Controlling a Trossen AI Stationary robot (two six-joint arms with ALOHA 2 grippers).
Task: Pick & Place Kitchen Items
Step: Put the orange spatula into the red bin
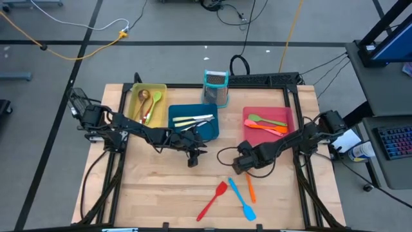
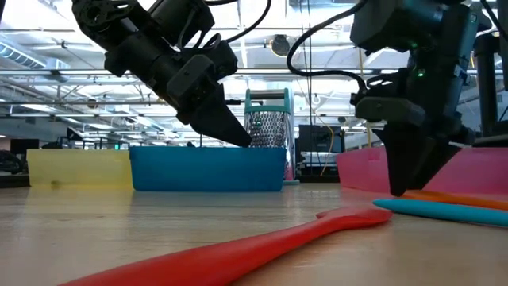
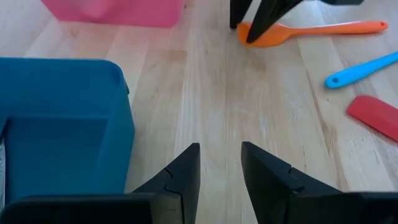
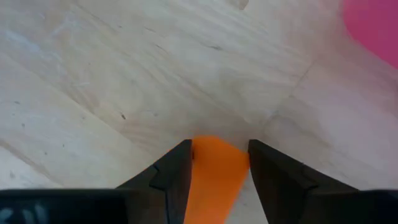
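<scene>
Tabletop (image 1: 161, 187): pale wood planks, grain showing, looking smooth with a matt finish. Orange spatula (image 4: 214, 174): looking like matt, smooth silicone or plastic. Red spatula (image 2: 238, 250): showing a soft sheen along its smooth length. Blue tray (image 2: 206, 168), yellow tray (image 2: 79, 169) and pink-red tray (image 3: 115, 11): appearing as smooth plastic. Grater (image 2: 266, 127): showing perforated, shining metal under a teal plastic top.

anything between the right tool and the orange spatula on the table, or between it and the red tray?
Nothing visible. The right tool already straddles the orange spatula, jaws open. Bare table lies between it and the red tray, which holds other spatulas.
</scene>
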